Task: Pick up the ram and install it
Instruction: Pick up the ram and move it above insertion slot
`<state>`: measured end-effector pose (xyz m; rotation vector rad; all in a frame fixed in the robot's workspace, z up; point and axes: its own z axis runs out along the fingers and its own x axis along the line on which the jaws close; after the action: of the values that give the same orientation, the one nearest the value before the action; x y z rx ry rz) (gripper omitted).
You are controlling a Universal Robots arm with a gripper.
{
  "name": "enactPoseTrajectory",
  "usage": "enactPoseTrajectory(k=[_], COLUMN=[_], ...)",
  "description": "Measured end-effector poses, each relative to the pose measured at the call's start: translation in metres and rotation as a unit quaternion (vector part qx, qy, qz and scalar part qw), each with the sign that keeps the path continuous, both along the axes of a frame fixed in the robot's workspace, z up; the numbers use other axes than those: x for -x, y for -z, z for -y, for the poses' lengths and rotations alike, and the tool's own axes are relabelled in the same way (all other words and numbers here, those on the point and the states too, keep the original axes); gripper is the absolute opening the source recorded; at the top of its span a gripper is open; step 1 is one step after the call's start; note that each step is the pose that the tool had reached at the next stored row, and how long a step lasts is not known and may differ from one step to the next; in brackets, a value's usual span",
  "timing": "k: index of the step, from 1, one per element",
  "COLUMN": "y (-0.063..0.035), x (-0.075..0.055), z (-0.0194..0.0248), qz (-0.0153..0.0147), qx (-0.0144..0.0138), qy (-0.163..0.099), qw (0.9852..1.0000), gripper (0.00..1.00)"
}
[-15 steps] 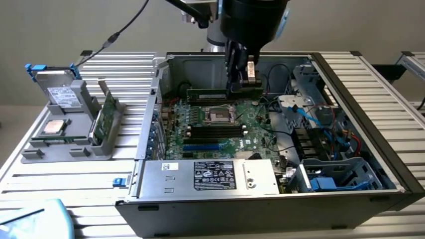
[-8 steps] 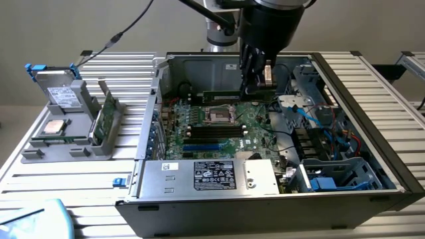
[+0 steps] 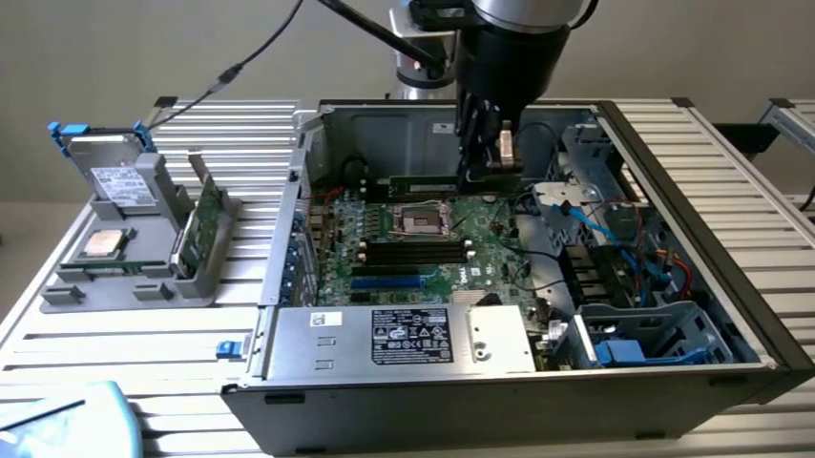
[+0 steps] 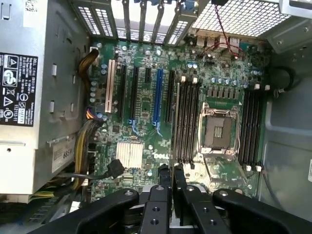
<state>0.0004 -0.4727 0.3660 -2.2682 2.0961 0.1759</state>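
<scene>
On the exterior view's left, a grey holder (image 3: 64,296) carries a drive (image 3: 121,181), a silver chip (image 3: 105,245) and upright green cards (image 3: 201,224), all well apart from the work. Next comes the open case (image 3: 382,134), with the power supply (image 3: 395,334) at its near edge and the motherboard (image 3: 440,277) behind it. On the board the bare socket (image 3: 422,219) lies between two banks of black slots (image 3: 410,254), which look empty. The ram (image 3: 427,178) hangs high over the near bank, between the socket and the power supply. It is level and runs along the slots, pinched edge-on between the narrow jaws of the gripper (image 3: 491,170). It does not touch a slot yet. The grip seems to sit toward the strip's right end, so a downward push could tip the free left end up and seat one side only. If the strip is slightly off the slot line, or its notch is reversed, pressing could bend the board or chip the contacts. A slip sideways could put an edge onto the open socket's pins. A latch that is not open would also block it. Further right, loose blue and white cables (image 3: 612,234) lie close to the arm and could snag it.
</scene>
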Motion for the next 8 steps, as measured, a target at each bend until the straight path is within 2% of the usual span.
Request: enactPoseTrajectory(k=[5,8], y=[0.0080,0.0106], x=[0.000,0.006], z=[-0.0080,-0.0122], qz=[0.0000,0.0000], qx=[0.0004,0.0015], qy=[0.000,0.000], qw=[1.0000,1.0000], gripper=[0.14,0.14])
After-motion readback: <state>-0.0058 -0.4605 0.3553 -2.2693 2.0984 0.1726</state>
